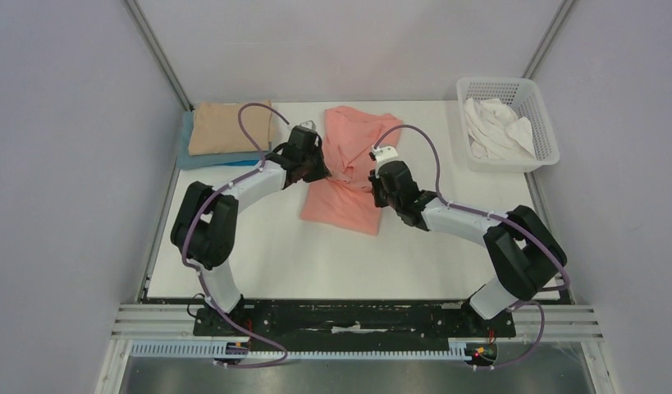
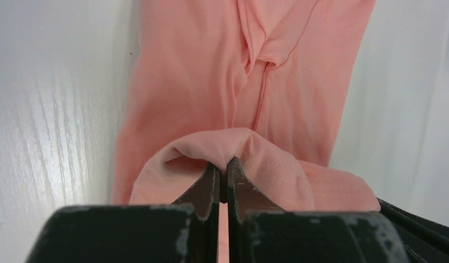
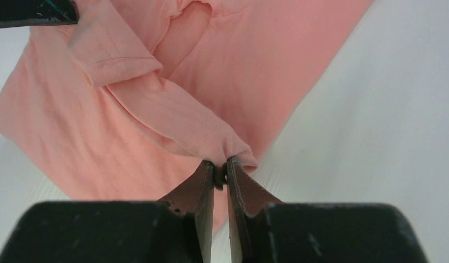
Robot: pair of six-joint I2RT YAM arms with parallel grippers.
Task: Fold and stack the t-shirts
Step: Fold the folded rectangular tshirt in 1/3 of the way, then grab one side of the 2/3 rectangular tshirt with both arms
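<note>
The salmon-pink t-shirt (image 1: 349,156) lies crumpled in the middle of the table, with a flat part (image 1: 342,207) toward the front. My left gripper (image 1: 314,171) is shut on a fold of its left side; the pinched cloth (image 2: 233,145) bulges over the tips. My right gripper (image 1: 373,187) is shut on a twisted strip of the same shirt (image 3: 178,118) at its right side. A folded tan t-shirt (image 1: 230,127) rests on a folded blue t-shirt (image 1: 189,154) at the back left. White cloth (image 1: 498,125) fills the basket.
A white plastic mesh basket (image 1: 539,115) stands at the back right corner. Grey walls close in both sides. The white table (image 1: 299,263) runs to the front rail, with my two arm bases there.
</note>
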